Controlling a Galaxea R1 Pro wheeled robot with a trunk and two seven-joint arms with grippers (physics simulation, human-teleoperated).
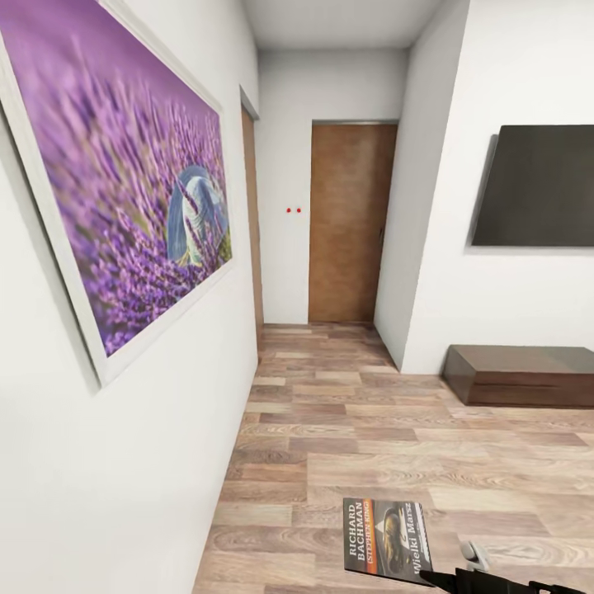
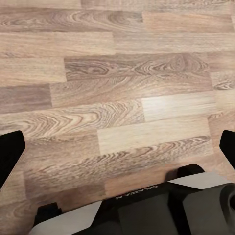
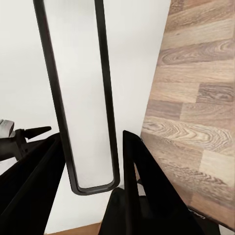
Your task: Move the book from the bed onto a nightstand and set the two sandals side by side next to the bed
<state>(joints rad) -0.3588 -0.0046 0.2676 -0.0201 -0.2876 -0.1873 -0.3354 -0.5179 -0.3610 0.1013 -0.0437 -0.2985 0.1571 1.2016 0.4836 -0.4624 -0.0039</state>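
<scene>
The book [image 1: 386, 540], a thin, light, slightly flexible paperback, lies on the floor near the right gripper [image 1: 462, 573], best held by the spine edge; left gripper [image 2: 117, 156] jaws stand open, empty.

My head camera looks forward and slightly down along a hallway toward a brown door [image 1: 348, 223]. The left wrist camera faces straight down, close over the wood-plank floor [image 2: 117, 88]. The right wrist camera looks past a white wall [image 3: 137, 49]; all three share that floor.
</scene>
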